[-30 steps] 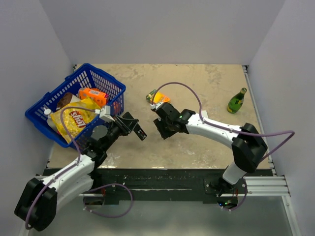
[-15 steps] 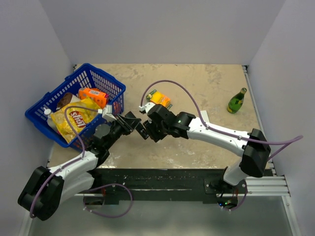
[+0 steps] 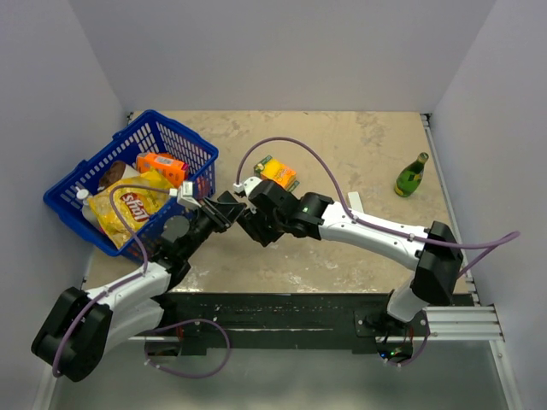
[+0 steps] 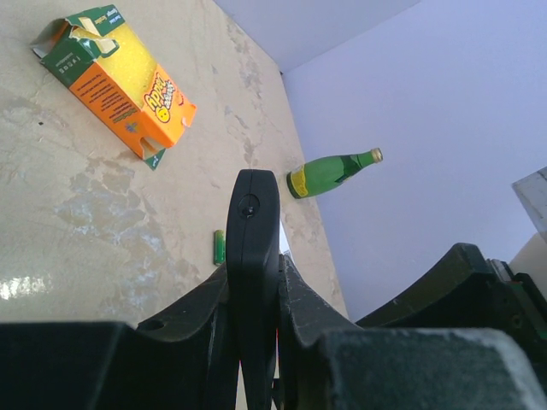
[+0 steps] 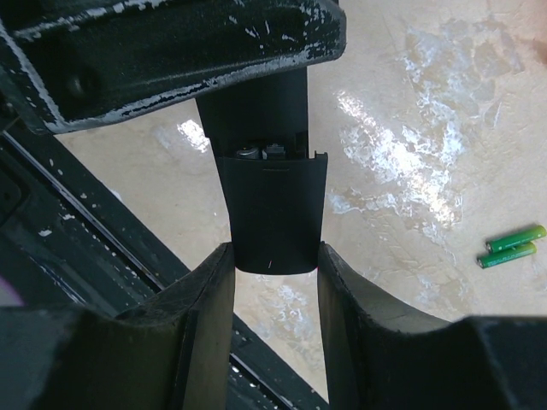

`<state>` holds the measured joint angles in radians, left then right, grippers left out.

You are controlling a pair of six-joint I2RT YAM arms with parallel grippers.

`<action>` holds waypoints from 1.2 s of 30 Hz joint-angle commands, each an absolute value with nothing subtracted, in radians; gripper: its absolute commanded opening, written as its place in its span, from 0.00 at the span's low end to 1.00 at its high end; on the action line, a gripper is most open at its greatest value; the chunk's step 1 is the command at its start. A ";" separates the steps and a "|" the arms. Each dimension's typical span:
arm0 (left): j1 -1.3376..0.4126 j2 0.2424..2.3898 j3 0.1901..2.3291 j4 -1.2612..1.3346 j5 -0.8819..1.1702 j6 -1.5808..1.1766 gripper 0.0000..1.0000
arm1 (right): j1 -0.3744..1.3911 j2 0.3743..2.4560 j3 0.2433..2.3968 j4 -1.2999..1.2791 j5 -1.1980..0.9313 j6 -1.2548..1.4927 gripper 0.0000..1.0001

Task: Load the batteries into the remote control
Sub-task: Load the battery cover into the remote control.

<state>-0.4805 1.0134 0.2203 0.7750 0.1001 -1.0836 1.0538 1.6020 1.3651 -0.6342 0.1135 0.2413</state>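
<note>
While my left gripper [image 4: 254, 295] pinches the rigid remote [image 4: 254, 218] mid-frame, my right gripper [image 5: 275, 265] clamps its light, likely slippery cover [image 5: 272, 205] by its edges.

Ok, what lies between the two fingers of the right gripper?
The battery cover of the black remote, seen in the right wrist view; both fingers sit against its sides.

Top view looks down from behind; both close wrist views share the remote control [image 4: 254, 256].
</note>
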 commanded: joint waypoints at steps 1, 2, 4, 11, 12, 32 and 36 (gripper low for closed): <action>-0.483 1.014 0.212 0.874 0.104 -1.115 0.00 | 1.063 1.598 1.402 -0.646 0.118 0.229 0.23; -0.483 1.011 0.207 0.885 0.106 -1.118 0.00 | 1.063 1.601 1.401 -0.646 0.120 0.229 0.23; -0.483 1.006 0.207 0.887 0.104 -1.124 0.00 | 1.063 1.601 1.401 -0.647 0.123 0.229 0.23; -0.483 1.009 0.196 0.913 0.115 -1.152 0.00 | 1.066 1.591 1.402 -0.638 0.114 0.221 0.23; -0.483 1.011 0.195 0.916 0.117 -1.157 0.00 | 1.069 1.589 1.402 -0.638 0.115 0.219 0.23; -0.483 1.025 0.193 0.966 0.155 -1.198 0.00 | 1.077 1.591 1.420 -0.663 0.126 0.198 0.23; -0.483 1.023 0.193 0.969 0.160 -1.201 0.00 | 1.080 1.597 1.427 -0.669 0.124 0.193 0.23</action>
